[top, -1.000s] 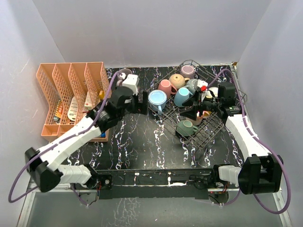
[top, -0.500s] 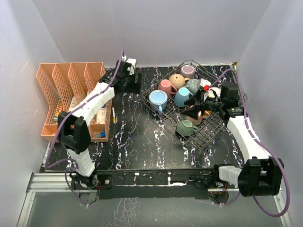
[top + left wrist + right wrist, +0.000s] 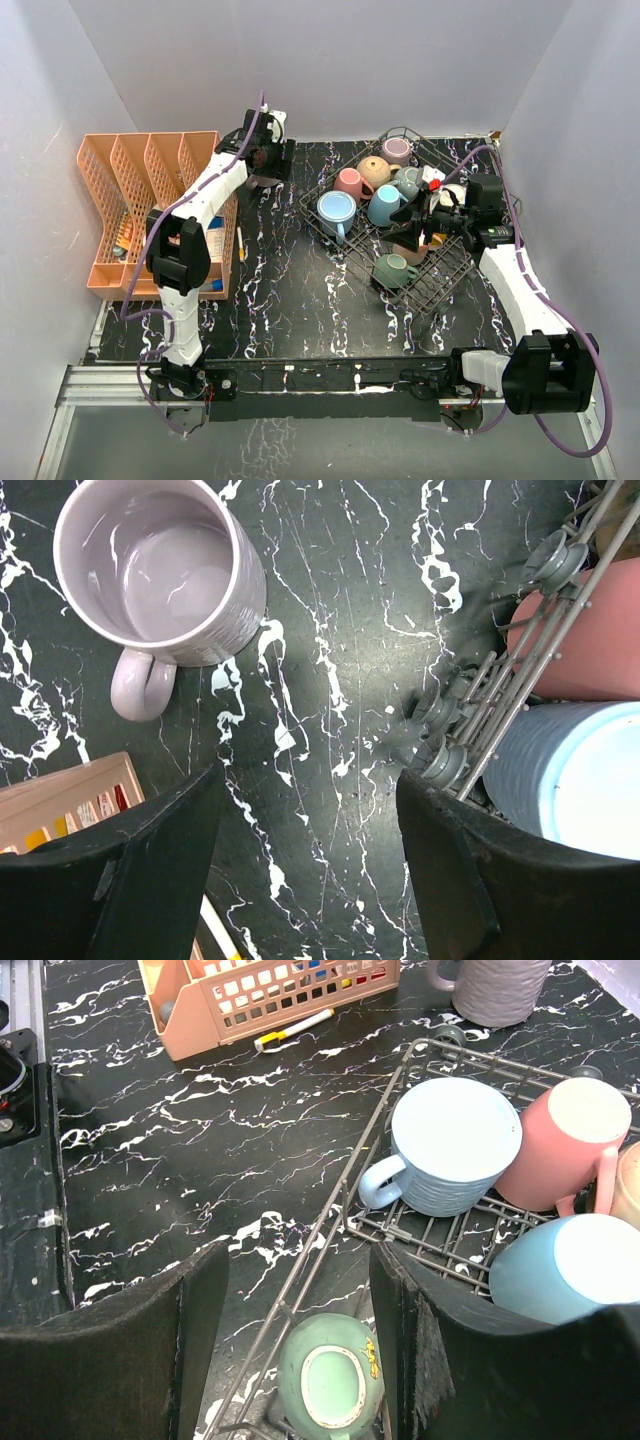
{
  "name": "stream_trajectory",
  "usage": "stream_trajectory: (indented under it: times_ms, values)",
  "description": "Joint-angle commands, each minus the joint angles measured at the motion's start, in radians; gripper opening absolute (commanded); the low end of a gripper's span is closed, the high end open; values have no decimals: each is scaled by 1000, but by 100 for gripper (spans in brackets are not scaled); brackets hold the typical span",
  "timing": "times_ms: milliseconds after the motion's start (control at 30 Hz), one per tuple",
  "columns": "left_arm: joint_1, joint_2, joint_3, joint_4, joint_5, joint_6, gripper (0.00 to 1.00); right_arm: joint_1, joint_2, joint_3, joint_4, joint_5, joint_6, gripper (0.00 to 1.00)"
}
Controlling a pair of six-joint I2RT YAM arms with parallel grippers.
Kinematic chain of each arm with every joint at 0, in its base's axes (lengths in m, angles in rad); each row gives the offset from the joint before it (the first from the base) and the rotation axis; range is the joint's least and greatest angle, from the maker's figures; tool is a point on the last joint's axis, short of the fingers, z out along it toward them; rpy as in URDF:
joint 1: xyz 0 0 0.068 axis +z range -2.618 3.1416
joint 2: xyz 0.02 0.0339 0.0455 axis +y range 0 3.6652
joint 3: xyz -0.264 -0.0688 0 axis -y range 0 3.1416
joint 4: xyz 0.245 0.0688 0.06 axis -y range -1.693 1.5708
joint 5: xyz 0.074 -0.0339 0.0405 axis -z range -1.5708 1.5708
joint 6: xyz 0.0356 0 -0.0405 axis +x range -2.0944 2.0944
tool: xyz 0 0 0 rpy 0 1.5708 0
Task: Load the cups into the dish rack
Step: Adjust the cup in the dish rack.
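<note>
Left claw [image 3: 305,792], right claw [image 3: 298,1260]: both agape

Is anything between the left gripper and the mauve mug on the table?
Nothing visible. The mauve mug stands upright on bare table ahead of the left gripper, jaws apart. The dish rack lies off to one side, the orange organiser to the other.

Both arms are built of smooth white shell links joined by chunky black joint housings. The left arm [image 3: 205,195] and the right arm [image 3: 515,280] each carry a thin purple cable [image 3: 262,104] looping loosely along their length. The left pincer [image 3: 308,815] and the right pincer [image 3: 300,1275] have broad, matte black fingers [image 3: 140,870] with slightly ragged edges.
</note>
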Motion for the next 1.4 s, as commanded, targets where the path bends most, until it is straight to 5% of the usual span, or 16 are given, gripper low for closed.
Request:
stream_trajectory:
  times_ms: [0, 1033, 1367]
  values:
    - [12, 16, 73, -8, 24, 43, 67, -7, 13, 4, 28, 8, -17, 60]
    - [47, 279, 303, 66, 8, 112, 63, -7, 23, 0, 27, 24, -21, 60]
    - [49, 157, 230, 145, 61, 78, 64, -14, 39, 9, 10, 47, -37, 60]
